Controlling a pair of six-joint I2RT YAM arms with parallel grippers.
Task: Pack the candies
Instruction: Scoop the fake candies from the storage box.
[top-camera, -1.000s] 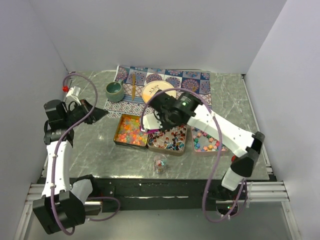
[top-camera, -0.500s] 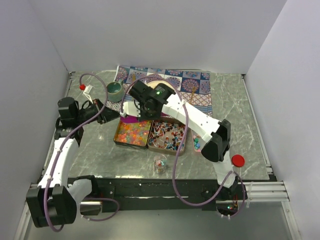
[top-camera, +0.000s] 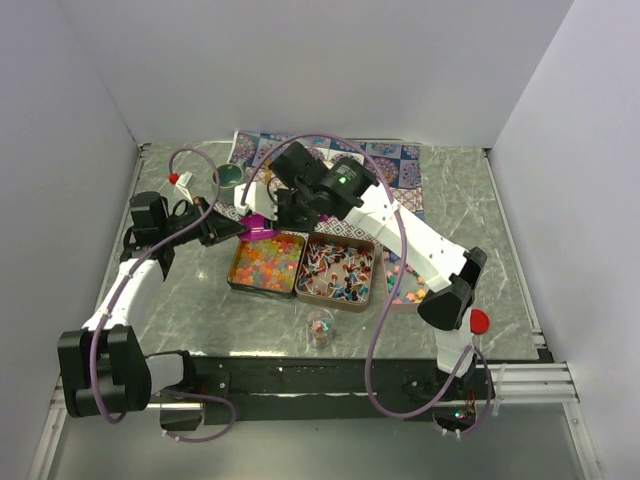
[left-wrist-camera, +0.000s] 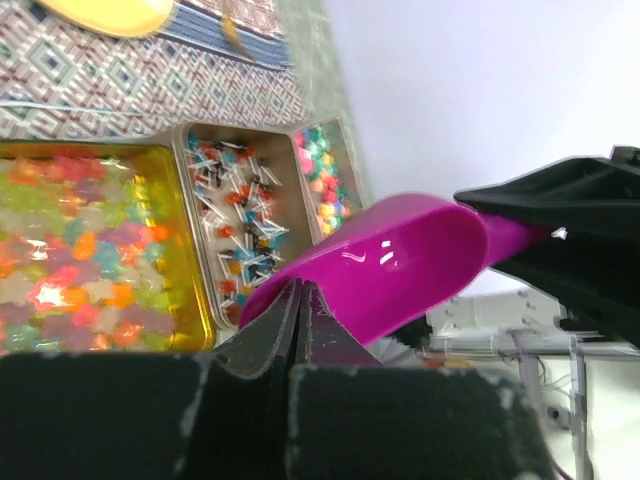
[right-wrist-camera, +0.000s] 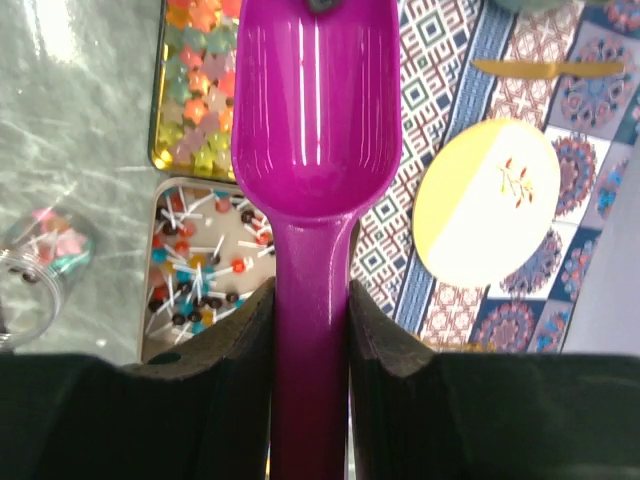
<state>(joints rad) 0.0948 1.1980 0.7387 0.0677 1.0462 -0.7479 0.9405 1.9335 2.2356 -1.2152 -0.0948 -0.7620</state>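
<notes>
Clamping the purple scoop (right-wrist-camera: 315, 130) by its handle, right hand (right-wrist-camera: 311, 320) near candies (top-camera: 264, 260).

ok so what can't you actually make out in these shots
- Pastel candy tin: from above, the right arm covers most of it; the left wrist view shows only a sliver.
- Small jar: contents too small from above, blurred and cut by the left edge in the right wrist view.
- Purple scoop tip: cut off by the right wrist view's top edge, so whether the shut left gripper pinches it is unclear.
</notes>
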